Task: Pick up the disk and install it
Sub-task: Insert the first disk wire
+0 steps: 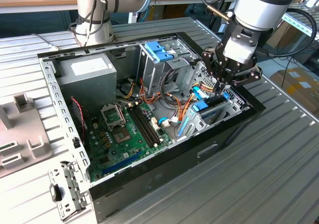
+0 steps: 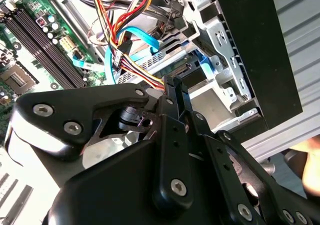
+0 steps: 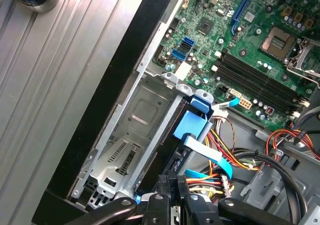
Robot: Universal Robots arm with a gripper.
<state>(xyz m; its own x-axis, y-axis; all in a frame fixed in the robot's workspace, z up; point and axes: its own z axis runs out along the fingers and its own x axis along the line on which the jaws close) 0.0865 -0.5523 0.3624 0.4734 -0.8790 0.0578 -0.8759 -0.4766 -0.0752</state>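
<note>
Hovered with gripper (image 1: 220,87) low inside open computer case (image 1: 219,134), over drive bay by front wall. Fingers' state: nearly closed. Disk (image 1: 212,109) sat upright in bay, blue rail tab (image 3: 192,125) up, just beneath gripper, beside motherboard (image 1: 124,134) and cable bundle (image 3: 225,160).

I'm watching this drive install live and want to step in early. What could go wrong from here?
1. The loose cable bundle and flat blue cable lie right beside the disk, so they may get pinched or snagged.
2. The disk sits at an angle in the metal bay; pushed that way, its rails might jam.
3. The gripper hangs close to the case wall and might strike it.
</note>
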